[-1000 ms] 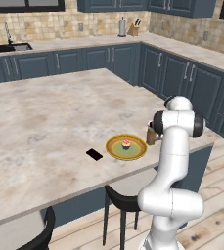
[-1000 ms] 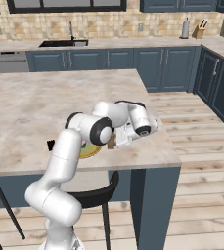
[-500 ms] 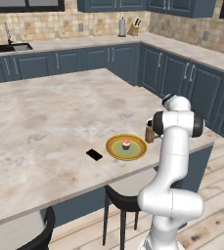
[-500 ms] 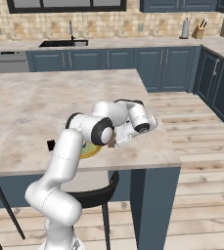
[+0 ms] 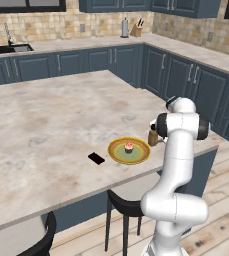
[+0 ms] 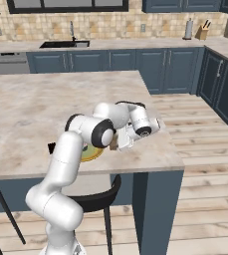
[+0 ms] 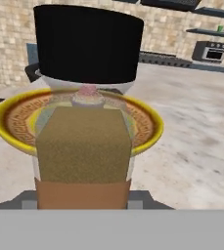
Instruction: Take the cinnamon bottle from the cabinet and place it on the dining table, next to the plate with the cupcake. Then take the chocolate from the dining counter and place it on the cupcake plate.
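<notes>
The cinnamon bottle (image 7: 84, 146), clear with brown contents and a black cap, stands upright on the dining table (image 5: 46, 115) just right of the plate with the cupcake (image 5: 114, 150). My gripper (image 5: 156, 134) is shut on the bottle (image 5: 152, 136), low over the table's right end. The pink-frosted cupcake (image 5: 129, 147) sits in the plate's middle. In the hand view the bottle stands close in front, with the plate's rim (image 7: 147, 122) and the cupcake (image 7: 87, 95) right behind it. The chocolate (image 5: 96, 158), a flat black bar, lies on the table left of the plate. My forearm partly hides the bottle (image 6: 114, 143) and the plate (image 6: 90, 152).
The table's near edge runs just in front of the plate, and two dark stools (image 5: 123, 205) stand under it. Blue base cabinets and a counter with a sink (image 5: 8, 48) line the far wall. A slate-blue shelf (image 7: 211, 32) shows far off in the hand view.
The hand with the bottle has edged only slightly near the plate. The plate, cupcake and chocolate lie where they were.
</notes>
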{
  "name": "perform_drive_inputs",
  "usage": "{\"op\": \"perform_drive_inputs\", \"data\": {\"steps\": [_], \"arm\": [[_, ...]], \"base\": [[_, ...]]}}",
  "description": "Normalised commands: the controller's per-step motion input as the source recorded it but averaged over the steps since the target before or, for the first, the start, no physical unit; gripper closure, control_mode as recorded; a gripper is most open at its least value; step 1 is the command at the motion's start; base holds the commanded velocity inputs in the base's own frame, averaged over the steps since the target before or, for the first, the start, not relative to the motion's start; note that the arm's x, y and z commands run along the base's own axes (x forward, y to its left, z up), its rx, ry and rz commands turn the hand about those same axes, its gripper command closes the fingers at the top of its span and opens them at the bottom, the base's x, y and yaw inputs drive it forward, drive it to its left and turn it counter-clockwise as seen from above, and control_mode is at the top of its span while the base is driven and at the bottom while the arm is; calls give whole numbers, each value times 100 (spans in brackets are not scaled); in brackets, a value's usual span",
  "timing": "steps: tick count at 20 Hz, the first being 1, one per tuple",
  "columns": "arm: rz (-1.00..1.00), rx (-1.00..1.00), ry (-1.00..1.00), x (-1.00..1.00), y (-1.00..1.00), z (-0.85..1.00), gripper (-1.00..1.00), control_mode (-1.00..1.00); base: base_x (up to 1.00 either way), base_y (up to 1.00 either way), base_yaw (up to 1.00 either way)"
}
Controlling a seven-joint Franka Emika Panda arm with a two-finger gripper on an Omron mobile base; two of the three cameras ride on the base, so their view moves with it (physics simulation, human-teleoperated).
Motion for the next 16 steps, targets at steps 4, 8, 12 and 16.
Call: {"op": "perform_drive_inputs", "data": {"steps": [4,8,12,16], "arm": [[0,-2,-7,16,-5,-28,-100,-100],[0,0,0,20,-12,-17,-100,-100],[0,0,0,8,-22,-15,-100,-100],[0,0,0,7,-39,-4,-100,-100]], "base": [[0,0,0],[0,0,0],[0,0,0],[0,0,0]]}}
